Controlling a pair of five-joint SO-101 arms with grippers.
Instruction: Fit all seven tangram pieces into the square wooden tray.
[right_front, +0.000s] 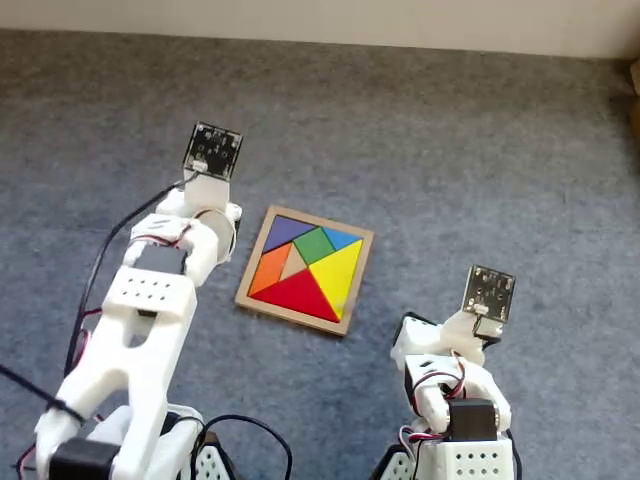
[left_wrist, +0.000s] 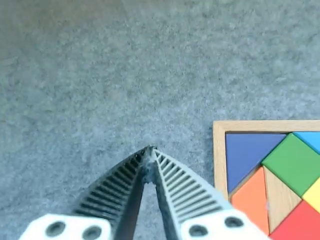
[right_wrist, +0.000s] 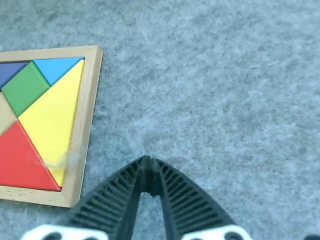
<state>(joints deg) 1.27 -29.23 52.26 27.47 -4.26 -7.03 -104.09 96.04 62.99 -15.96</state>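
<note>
Nearest the arm bases, off the tray's yellow side: right gripper (right_wrist: 146, 159), pinched fully closed on nothing, tips hovering over the grey carpet (right_front: 480, 150) close to the tray (right_front: 290, 316) but not touching it. Farther back, off the tray's orange-and-blue side: left gripper (left_wrist: 150, 150), likewise clamped together and empty, just beside the rim. Probably parked this way — clear of the wood, one on each flank — because nothing loose lies around the tray to fetch and nothing inside looks in need of a nudge.

Lying flat on the carpet between the two grippers, turned so a corner points toward the arms. At that near corner, the large red triangle (right_front: 300, 295); beside it the orange parallelogram (right_front: 270, 268) and the big yellow triangle (right_front: 338, 270). Toward the middle, a plain wood-coloured triangle (right_front: 293, 264), then the green square (right_front: 314, 245). Along the far rim, the dark blue piece (right_front: 285, 232) and the light blue triangle (right_front: 340, 238). Seven pieces, edges meeting with no visible gaps, seemingly flush — judged complete.
</note>
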